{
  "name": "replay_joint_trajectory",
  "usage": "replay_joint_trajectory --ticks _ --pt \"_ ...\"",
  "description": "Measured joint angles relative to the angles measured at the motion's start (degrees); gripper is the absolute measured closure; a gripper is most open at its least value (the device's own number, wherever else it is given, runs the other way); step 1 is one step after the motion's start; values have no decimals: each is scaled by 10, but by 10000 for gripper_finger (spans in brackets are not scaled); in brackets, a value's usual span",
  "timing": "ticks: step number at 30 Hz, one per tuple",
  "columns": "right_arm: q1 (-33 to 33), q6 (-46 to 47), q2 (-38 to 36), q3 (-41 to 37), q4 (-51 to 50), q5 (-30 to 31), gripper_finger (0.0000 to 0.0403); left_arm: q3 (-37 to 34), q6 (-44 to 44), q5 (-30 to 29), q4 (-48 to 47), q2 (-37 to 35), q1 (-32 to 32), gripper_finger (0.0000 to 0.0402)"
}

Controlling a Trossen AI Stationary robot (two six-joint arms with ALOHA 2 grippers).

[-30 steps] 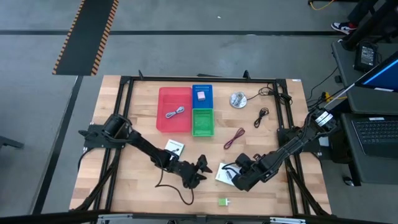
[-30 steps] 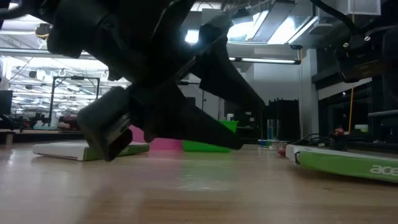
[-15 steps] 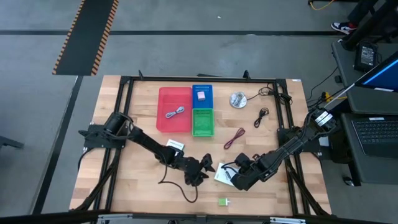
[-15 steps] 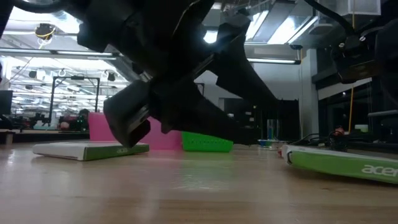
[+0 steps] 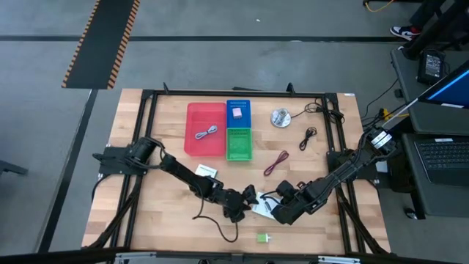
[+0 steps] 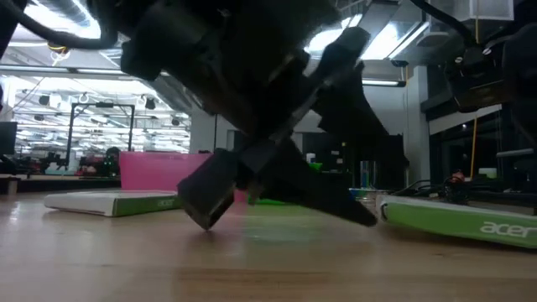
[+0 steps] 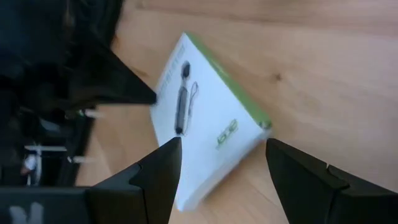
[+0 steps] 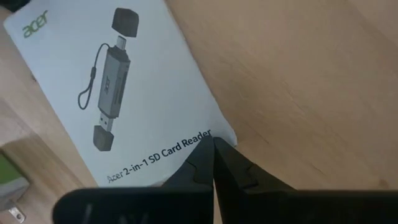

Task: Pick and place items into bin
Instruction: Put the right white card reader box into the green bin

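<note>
A white box with a green edge (image 5: 259, 206), printed with a card reader, lies flat on the wood near the table's front. In the left wrist view the box (image 7: 205, 118) lies just ahead of my left gripper (image 7: 222, 144), which is open with one fingertip to each side of it; I see no touch. My right gripper (image 8: 213, 143) stands shut at the box's opposite side, pointing steeply down. A second white box (image 5: 206, 172) lies flat farther left. A small green block (image 5: 263, 237) sits near the front edge. My right gripper's shut fingertips (image 8: 205, 152) meet the box's printed face at its edge, close to a corner (image 8: 221, 127). They come from above, slanting steeply down. The box stays flat on the table.
Red bin (image 5: 192, 139) holding a grey cable, blue bin (image 5: 238, 103) and green bin (image 5: 239, 154) stand at the far middle. A silver disc (image 5: 279, 116), a black cable (image 5: 308, 136) and a dark red cable (image 5: 276, 162) lie to their right. A black cord (image 5: 216, 224) trails below the left arm.
My left gripper has travelled toward the table's right edge, up to the box beside my right gripper, rolling as it went, and has stayed open. The black cord has trailed along with it.
</note>
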Motion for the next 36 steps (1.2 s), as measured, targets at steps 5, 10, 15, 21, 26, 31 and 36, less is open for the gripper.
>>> replay_joint_trajectory --ticks 5,10,15,21,26,31,36 --pt "0 0 0 0 0 -1 403 21 0 10 -25 11 5 174" --pt "0 -1 0 0 0 0 403 21 4 18 -18 12 8 174" --pt "0 -1 0 0 3 0 403 29 25 32 -16 14 11 174" --pt "0 -2 0 0 4 -1 403 34 27 32 0 15 24 174" --pt "0 -2 0 0 4 -2 403 34 26 30 0 15 28 188" --pt "0 -2 0 0 4 -2 403 34 30 29 3 15 26 218" --pt "0 -2 0 0 5 -2 403 35 40 27 8 15 19 250"
